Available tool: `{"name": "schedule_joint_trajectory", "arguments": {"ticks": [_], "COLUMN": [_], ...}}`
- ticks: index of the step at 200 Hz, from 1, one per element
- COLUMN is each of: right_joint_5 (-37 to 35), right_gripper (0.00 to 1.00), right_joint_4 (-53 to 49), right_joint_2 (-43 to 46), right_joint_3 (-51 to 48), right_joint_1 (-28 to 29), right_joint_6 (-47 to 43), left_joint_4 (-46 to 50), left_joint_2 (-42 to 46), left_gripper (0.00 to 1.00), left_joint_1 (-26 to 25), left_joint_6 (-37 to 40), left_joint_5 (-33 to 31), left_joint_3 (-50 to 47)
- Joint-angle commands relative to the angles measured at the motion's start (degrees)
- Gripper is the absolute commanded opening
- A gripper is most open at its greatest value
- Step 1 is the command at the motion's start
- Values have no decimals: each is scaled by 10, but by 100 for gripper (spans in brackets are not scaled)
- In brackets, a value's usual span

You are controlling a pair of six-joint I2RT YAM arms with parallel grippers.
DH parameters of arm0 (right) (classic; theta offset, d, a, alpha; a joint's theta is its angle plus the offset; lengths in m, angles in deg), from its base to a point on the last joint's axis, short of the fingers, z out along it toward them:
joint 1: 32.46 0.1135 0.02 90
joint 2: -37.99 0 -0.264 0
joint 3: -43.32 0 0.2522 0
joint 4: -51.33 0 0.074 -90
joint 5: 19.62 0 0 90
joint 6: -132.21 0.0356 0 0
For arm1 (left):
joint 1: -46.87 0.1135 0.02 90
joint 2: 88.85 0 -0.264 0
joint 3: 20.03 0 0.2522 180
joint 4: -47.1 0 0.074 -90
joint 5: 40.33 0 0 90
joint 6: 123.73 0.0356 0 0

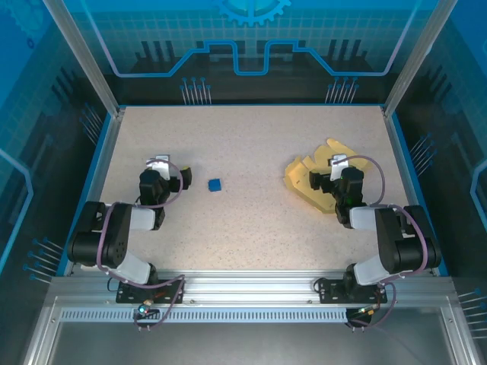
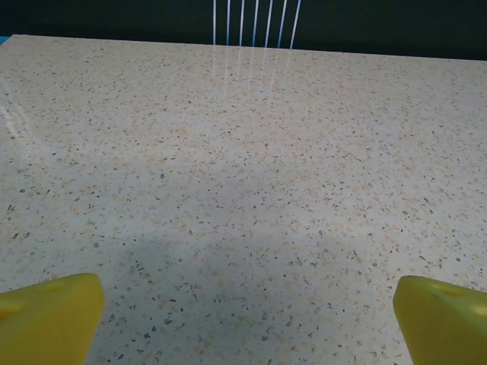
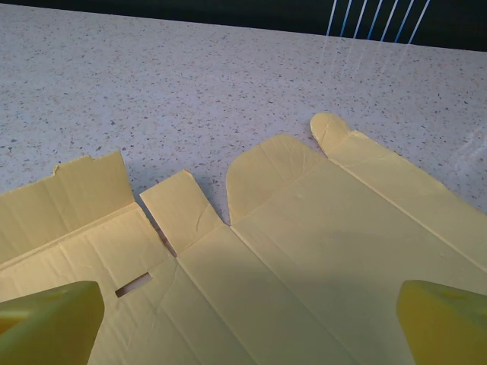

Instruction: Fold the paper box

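Note:
The paper box [image 1: 301, 174] lies as a flat, pale yellow flapped cut-out on the right side of the table. My right gripper [image 1: 339, 169] hovers over its near right part, hiding some of it. In the right wrist view the unfolded card [image 3: 319, 251] spreads under the open right gripper [image 3: 247, 308], with its flaps pointing away and a small slot at the left; nothing is between the yellow fingertips [image 3: 53, 319]. My left gripper [image 1: 161, 169] rests over bare table on the left side. Seen from its own wrist, the left gripper [image 2: 247, 308] is open and holds nothing.
A tiny blue cube [image 1: 215, 185] sits on the speckled table [image 1: 251, 137] between the two arms, nearer the left one. Blue walls and metal posts [image 1: 114, 114] ring the table. The far strip of the surface is bare.

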Motion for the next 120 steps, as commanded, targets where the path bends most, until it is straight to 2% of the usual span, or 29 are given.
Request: {"name": "schedule_joint_trajectory", "arguments": {"ticks": [1,120], "right_joint_5": [8,18], "right_gripper": [100,100], "right_joint_4": [2,0], "right_joint_2": [-6,-6], "right_joint_3": [10,11], "right_joint_1": [3,-2], "right_joint_6": [-5,-3], "left_joint_4": [-7,-7], "left_joint_2": [-4,-4], "left_gripper": [99,99], "left_joint_1": [-2,-2], "left_joint_6": [6,6], "left_joint_5": [-3,-4], "left_joint_3": [1,1]}}
